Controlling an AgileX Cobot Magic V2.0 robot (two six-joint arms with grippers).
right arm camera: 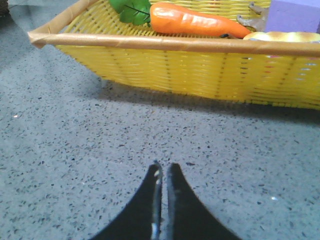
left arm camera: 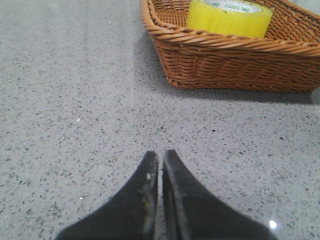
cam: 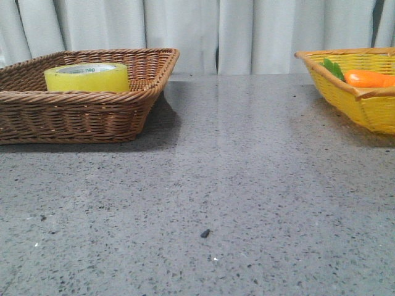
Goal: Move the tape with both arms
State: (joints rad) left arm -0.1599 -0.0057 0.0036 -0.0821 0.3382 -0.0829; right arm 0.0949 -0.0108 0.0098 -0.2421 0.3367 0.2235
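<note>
Grey speckled table (cam: 247,185) lies under both claws (left (left arm camera: 160,156), right (right arm camera: 163,167)), each pressed together, pointing low.

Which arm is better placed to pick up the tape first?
Left. The tape lies in the brown basket on the left, facing the left gripper; the right gripper faces the yellow basket.
</note>
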